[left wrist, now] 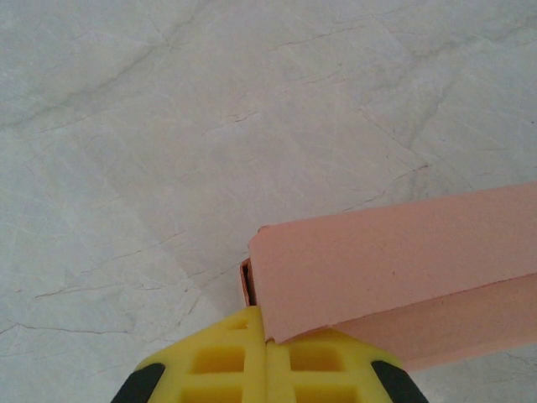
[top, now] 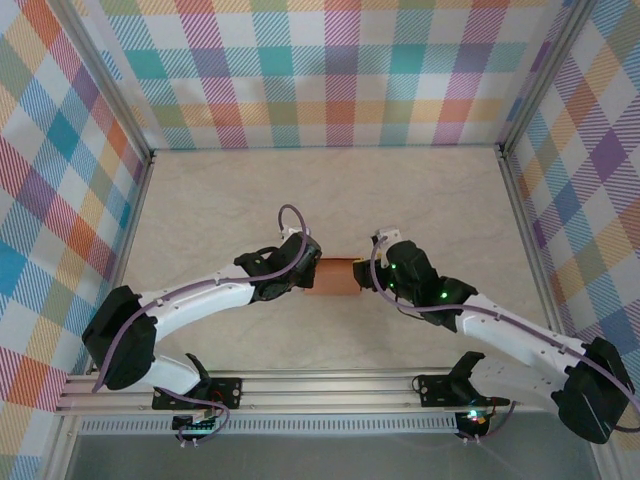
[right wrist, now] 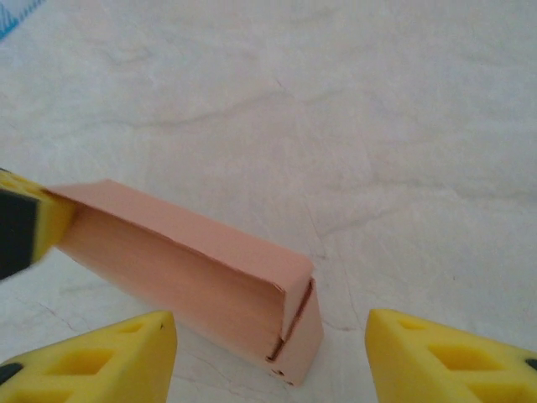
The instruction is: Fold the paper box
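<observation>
Pinching the paper box (left wrist: 394,269) by one end in my clenched left pincer (left wrist: 267,337), mid-frame above the desk (top: 250,200); right pincer (right wrist: 268,344) released, straddling the other end. Body looks folded; that end flap seems unfinished.

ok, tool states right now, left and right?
Left tool: closed on one end of the salmon-orange thin card box.
Right tool: open, straddling the box's other end, not gripping.

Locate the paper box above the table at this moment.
In the top view, the paper box is held up near the table's middle; the left tool pinches its left end, and the open right tool flanks its right end.
</observation>
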Robot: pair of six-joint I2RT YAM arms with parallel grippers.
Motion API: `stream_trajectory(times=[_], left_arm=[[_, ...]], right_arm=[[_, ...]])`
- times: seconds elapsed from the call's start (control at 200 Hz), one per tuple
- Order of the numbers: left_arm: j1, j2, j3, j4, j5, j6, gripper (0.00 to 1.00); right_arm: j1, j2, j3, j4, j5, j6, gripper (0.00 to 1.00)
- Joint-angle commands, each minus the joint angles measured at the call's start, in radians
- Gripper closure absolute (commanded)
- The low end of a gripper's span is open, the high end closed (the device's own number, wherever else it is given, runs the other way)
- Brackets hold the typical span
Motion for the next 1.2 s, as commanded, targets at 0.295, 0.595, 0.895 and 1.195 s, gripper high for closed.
stream_trajectory(times=[0.295,0.595,0.895,1.195], left_arm=[[-0.019,0.036,-0.029,-0.076,0.026,0.001,1.0],[-0.022,0.009,-0.034,-0.086,0.011,0.012,1.0],[-0.022,-0.063,-0.037,-0.138,0.014,0.051,0.68],[0.002,-0.083,0.017,-0.185,0.08,0.131,0.51]], right_arm=[[-0.019,0.312,0.288,-0.22,-0.001,0.112,0.36],[-0.028,0.37,0.216,-0.244,-0.026,0.17,0.46],[-0.027,0.382,0.226,-0.25,-0.025,0.176,0.46],[-0.028,0.403,0.233,-0.26,-0.022,0.195,0.46]])
